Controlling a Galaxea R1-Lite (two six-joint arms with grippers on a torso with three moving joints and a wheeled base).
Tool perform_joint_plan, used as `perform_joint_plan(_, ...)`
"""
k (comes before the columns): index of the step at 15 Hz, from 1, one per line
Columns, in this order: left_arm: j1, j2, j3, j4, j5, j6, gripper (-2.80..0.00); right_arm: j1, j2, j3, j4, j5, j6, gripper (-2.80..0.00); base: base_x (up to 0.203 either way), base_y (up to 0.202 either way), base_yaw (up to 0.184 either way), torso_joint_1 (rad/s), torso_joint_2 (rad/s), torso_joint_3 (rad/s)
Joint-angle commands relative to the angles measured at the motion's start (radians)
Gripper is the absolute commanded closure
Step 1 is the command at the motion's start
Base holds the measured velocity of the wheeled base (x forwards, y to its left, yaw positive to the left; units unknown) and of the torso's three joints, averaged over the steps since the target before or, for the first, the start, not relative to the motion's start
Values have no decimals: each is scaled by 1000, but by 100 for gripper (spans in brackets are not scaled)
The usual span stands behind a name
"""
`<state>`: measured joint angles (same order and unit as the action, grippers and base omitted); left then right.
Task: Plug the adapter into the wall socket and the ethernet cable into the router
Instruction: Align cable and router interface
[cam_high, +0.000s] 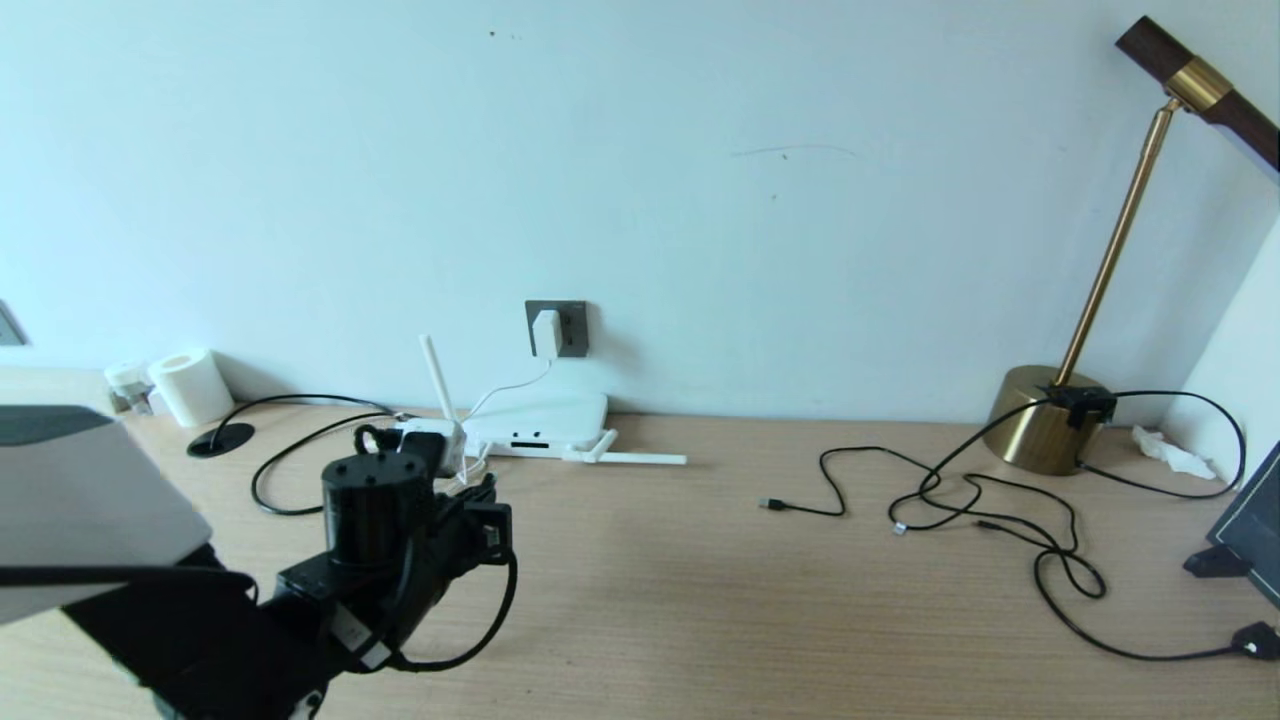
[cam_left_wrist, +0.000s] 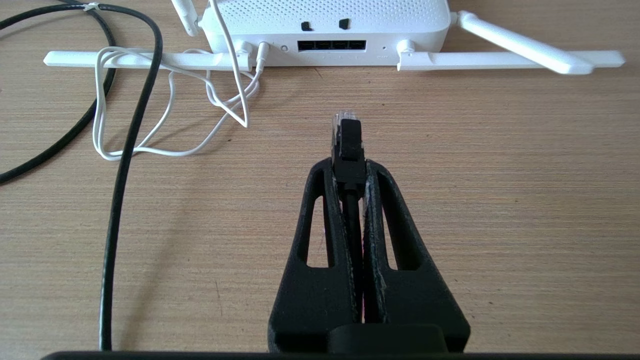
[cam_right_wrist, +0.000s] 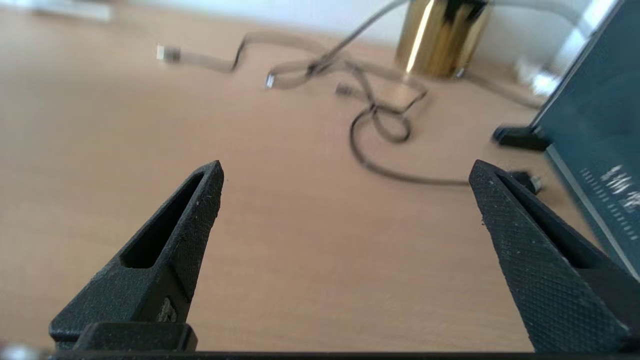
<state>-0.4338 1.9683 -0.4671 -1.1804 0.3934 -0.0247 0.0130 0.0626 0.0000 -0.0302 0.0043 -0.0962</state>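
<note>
My left hand is clamped tight on the ethernet cable just behind its plug, whose clear tip points at the router's dark ports from a short way off, not touching. The router lies just left of the middle of the desk against the wall, its antennas spread. The adapter sits in the wall socket above it, its thin white cord trailing down to the router. My right hand hangs wide open above the right side of the desk, holding nothing.
</note>
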Motion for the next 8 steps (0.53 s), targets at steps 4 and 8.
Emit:
perform_joint_plan(4,19,101,-59,-10,39,-1,0,-7,-63,11,-4,-21,122,-280,0,0,0,0,0,0)
perform_joint_plan(8,16,153,-126,-14,73,-27,0,-7,-63,11,-4,-21,122,-280,0,0,0,0,0,0)
